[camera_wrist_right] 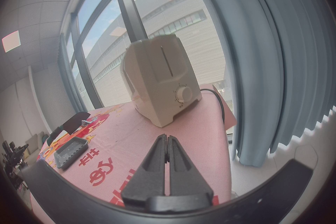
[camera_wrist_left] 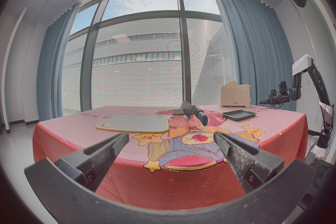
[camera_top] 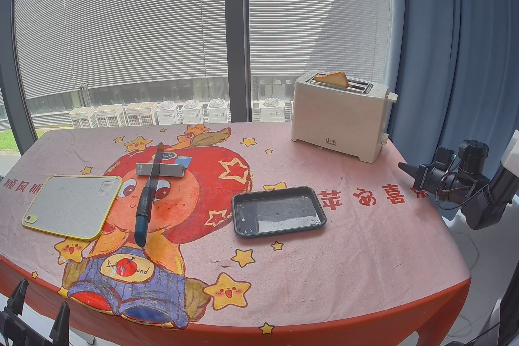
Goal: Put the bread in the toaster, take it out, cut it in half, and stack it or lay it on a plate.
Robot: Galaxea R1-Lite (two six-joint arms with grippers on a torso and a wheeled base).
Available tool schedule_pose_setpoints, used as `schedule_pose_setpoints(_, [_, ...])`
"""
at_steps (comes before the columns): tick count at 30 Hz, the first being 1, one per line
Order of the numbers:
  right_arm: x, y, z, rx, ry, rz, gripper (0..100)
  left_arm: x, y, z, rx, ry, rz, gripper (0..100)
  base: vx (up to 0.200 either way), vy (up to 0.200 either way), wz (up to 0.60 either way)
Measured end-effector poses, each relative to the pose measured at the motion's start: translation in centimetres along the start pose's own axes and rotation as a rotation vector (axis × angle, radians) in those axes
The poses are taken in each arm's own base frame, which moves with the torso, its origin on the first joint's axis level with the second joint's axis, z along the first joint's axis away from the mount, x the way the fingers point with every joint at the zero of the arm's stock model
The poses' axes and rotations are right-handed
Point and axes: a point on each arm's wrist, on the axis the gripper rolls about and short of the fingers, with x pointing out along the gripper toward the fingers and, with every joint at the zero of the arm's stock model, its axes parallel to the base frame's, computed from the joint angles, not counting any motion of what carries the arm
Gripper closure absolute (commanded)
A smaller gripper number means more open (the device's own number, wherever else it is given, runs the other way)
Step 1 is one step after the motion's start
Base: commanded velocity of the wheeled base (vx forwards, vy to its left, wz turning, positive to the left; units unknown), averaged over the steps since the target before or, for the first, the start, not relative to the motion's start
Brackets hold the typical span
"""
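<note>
Pink printed tablecloth (camera_top: 351, 255) before window, bread slice (camera_top: 332, 78) protruding from toaster (camera_top: 338, 120) slot at far right, dark plate (camera_top: 236, 217) near centre, knife (camera_top: 146, 201) beside cutting board (camera_top: 72, 205), right gripper (camera_wrist_right: 167, 138) fully closed, empty, beside toaster, left gripper (camera_wrist_left: 170, 139) wide apart, empty, below near edge

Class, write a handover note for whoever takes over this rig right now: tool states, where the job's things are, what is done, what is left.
Left tool: open, empty, before the table's near edge.
Right tool: shut, empty, off the table's right side, facing the toaster.
Bread: pokes up from a toaster slot.
Knife lies beside the cutting board; dark plate sits mid-table.
Done: bread in toaster. Left: take it out, halve it, plate it.
</note>
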Motion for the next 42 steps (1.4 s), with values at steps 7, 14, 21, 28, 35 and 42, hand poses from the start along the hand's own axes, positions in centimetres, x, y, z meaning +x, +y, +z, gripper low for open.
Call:
schedule_pose_setpoints(7, [0.7, 0.0, 0.8, -0.008, -0.035, -0.123, 100, 0.0, 0.0, 0.0, 0.0, 0.0, 0.0, 0, 0.0, 0.0, 0.0])
schedule_pose_setpoints(14, [1.7, 0.9, 0.9, -0.026, -0.043, -0.112, 100, 0.0, 0.0, 0.0, 0.0, 0.0, 0.0, 0, 0.0, 0.0, 0.0])
schedule_pose_setpoints(21, [2.0, 1.5, 0.9, -0.038, -0.048, -0.124, 100, 0.0, 0.0, 0.0, 0.0, 0.0, 0.0, 0, 0.0, 0.0, 0.0])
schedule_pose_setpoints(28, [2.0, 1.9, 1.6, -0.066, -0.033, -0.125, 100, 0.0, 0.0, 0.0, 0.0, 0.0, 0.0, 0, 0.0, 0.0, 0.0])
schedule_pose_setpoints(35, [1.8, 2.1, 2.4, -0.081, 0.069, -0.14, 100, 0.0, 0.0, 0.0, 0.0, 0.0, 0.0, 0, 0.0, 0.0, 0.0])
schedule_pose_setpoints(42, [1.8, 2.3, 4.5, -0.125, 0.043, -0.134, 100, 0.0, 0.0, 0.0, 0.0, 0.0, 0.0, 0, 0.0, 0.0, 0.0])
